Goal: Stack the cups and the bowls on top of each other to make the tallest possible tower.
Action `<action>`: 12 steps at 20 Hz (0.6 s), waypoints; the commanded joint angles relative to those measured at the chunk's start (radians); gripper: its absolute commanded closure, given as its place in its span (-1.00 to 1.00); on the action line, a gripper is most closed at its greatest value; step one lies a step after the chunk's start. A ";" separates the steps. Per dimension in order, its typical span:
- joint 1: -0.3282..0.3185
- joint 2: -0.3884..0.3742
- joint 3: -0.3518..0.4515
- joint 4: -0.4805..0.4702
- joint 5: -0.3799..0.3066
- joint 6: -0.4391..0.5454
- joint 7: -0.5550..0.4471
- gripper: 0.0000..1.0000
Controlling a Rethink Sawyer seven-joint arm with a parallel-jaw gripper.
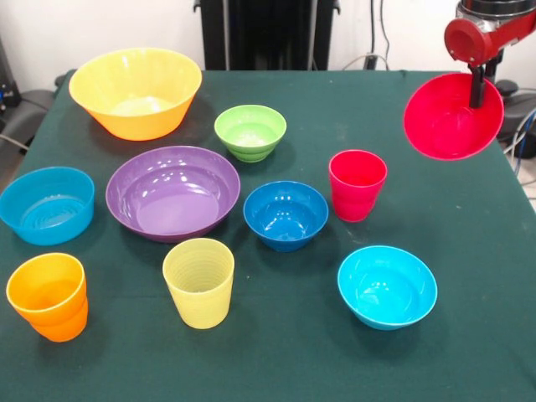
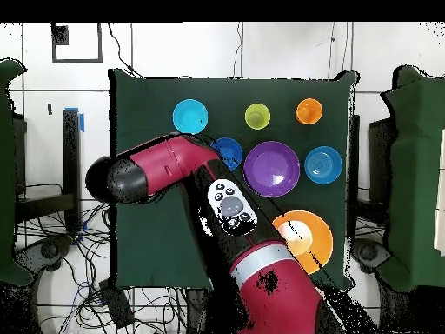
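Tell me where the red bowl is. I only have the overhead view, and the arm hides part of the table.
Observer: The red bowl is off the table. It hangs tilted from the pincer, which grips its rim.
Operator: And the red cup?
Observer: The red cup stands upright on the cloth by itself, empty, next to the dark blue bowl.
Operator: Anything else under the arm?
Observer: A green bowl, upright on the cloth with nothing in it.
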 commanded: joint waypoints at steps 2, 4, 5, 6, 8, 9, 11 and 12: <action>-0.026 0.013 0.042 0.050 -0.018 0.020 -0.066 1.00; -0.028 0.013 0.043 0.052 -0.021 0.007 -0.062 1.00; -0.028 0.013 0.043 0.053 -0.022 0.007 -0.061 1.00; -0.028 0.016 0.044 0.052 -0.022 0.009 -0.063 1.00; -0.031 0.019 0.046 0.053 -0.026 0.001 -0.063 1.00; -0.031 0.019 0.047 0.054 -0.028 -0.001 -0.064 1.00; -0.028 0.023 0.046 0.047 -0.031 -0.002 -0.062 1.00; -0.029 0.023 0.047 0.048 -0.032 -0.001 -0.063 1.00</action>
